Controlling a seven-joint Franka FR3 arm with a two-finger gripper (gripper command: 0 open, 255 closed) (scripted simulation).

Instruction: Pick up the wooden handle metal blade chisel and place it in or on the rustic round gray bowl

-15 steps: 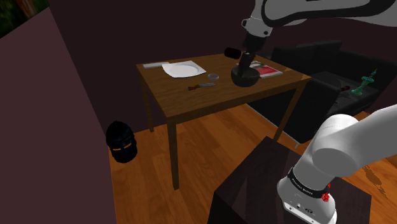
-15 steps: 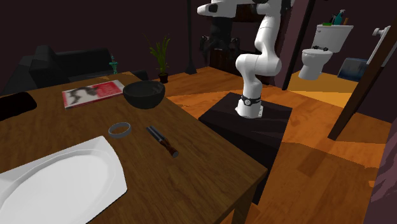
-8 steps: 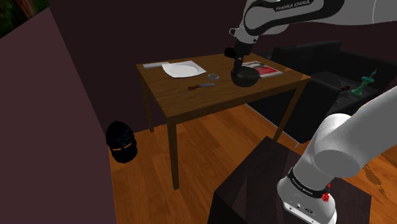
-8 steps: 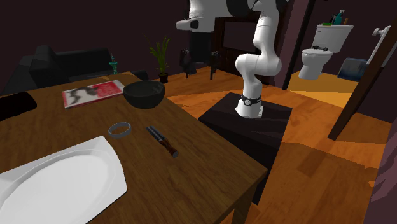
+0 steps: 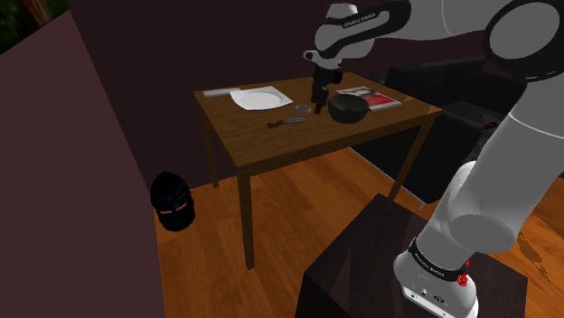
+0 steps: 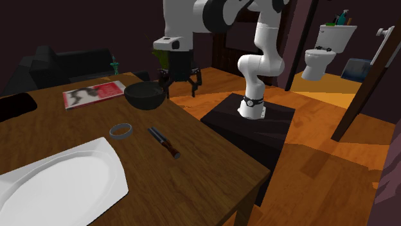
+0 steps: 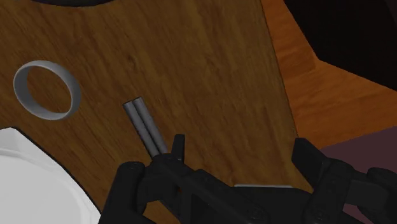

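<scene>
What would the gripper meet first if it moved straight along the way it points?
Probably the bare table: in the wrist view, wood lies between the gripper's open fingers, with the chisel just beside one finger. Depth is unclear, so that finger might clip the chisel.

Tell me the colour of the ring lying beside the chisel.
The ring is plain grey; the wrist view shows it best.
</scene>
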